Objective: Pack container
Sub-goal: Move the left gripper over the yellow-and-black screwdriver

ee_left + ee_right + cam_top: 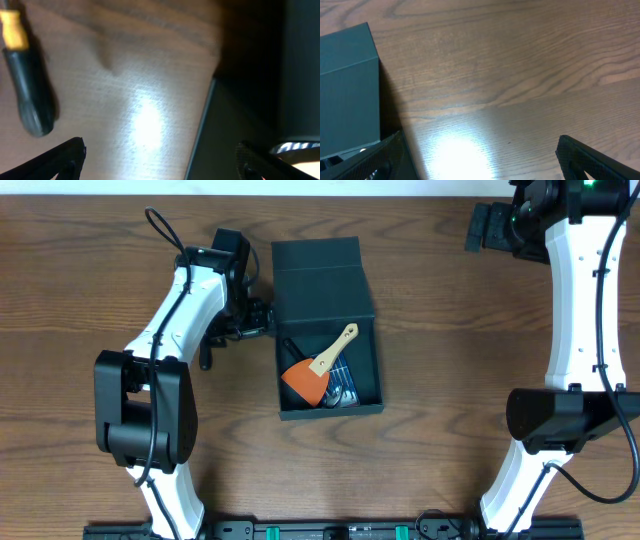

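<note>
The dark teal container point(372, 395) stands open at the table's middle, with its flap lid point(318, 270) raised at the far side. Inside lie an orange scraper with a wooden handle point(318, 370) and other small tools. My left gripper point(265, 318) is open and empty at the container's left wall; in the left wrist view point(160, 150) one finger is over the table and the other over the dark wall point(235, 125). My right gripper point(478, 228) is open and empty at the far right. In the right wrist view point(480, 150) the container point(345, 90) shows at the left.
A tool with a black handle and a yellow band point(30, 95) lies on the wooden table left of the container; it also shows in the overhead view point(206, 352) beside my left arm.
</note>
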Controlling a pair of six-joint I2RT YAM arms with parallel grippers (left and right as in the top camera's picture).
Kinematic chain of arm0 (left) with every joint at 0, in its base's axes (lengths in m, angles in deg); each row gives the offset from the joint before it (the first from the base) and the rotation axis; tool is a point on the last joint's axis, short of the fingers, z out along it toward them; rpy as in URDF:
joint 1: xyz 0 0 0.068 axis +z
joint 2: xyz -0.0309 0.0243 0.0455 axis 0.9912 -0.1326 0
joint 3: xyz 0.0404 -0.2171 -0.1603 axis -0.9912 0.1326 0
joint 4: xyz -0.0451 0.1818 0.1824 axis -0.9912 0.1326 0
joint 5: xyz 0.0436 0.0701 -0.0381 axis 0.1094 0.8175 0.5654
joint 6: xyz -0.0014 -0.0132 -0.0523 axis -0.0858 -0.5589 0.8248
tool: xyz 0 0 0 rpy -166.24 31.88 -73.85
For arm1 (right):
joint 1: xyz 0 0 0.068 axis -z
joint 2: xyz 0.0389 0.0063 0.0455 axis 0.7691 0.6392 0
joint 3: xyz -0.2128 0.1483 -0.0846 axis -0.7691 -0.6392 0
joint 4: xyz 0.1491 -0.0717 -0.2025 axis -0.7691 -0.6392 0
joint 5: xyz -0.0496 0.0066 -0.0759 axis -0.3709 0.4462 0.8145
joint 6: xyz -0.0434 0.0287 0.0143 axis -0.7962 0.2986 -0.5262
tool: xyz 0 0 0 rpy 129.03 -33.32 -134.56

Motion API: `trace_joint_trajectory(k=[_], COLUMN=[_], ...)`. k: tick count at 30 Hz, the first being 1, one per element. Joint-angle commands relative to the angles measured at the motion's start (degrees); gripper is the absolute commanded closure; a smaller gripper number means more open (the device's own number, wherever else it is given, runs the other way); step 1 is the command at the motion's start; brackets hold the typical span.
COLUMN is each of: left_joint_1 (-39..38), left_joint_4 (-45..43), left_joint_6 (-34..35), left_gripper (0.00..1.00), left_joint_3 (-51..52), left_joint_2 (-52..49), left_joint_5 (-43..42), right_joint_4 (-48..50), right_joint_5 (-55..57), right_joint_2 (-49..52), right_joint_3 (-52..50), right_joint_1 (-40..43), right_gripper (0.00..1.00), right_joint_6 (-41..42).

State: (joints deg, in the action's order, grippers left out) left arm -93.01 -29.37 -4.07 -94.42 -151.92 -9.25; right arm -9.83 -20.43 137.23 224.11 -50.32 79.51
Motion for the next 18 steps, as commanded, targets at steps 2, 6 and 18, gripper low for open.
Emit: trace_joint_trajectory(k=[2, 6, 18], left_joint_1=[0.9, 2.0, 7.5], left_joint_4=[2.8, 4.1, 2.6], left_joint_6=[-1.4, -5.8, -17.0], left_gripper=[0.05, 0.01, 0.00], left_joint_3=[0.1, 0.1, 0.1], left_joint_2=[1.4, 1.4, 1.4], left_joint_5=[7.2, 10.2, 7.3], right_joint_4=[0.0, 0.0, 0.0], right_joint_5=[0.0, 0.0, 0.0], right_joint_2=[-0.6, -0.6, -0.6], right_joint_3=[0.6, 0.6, 0.6], right_joint_1=[0.1, 0.1, 0.1], right_gripper=[0.01, 0.01, 0.01], right_joint_6=[0.6, 0.6, 0.6])
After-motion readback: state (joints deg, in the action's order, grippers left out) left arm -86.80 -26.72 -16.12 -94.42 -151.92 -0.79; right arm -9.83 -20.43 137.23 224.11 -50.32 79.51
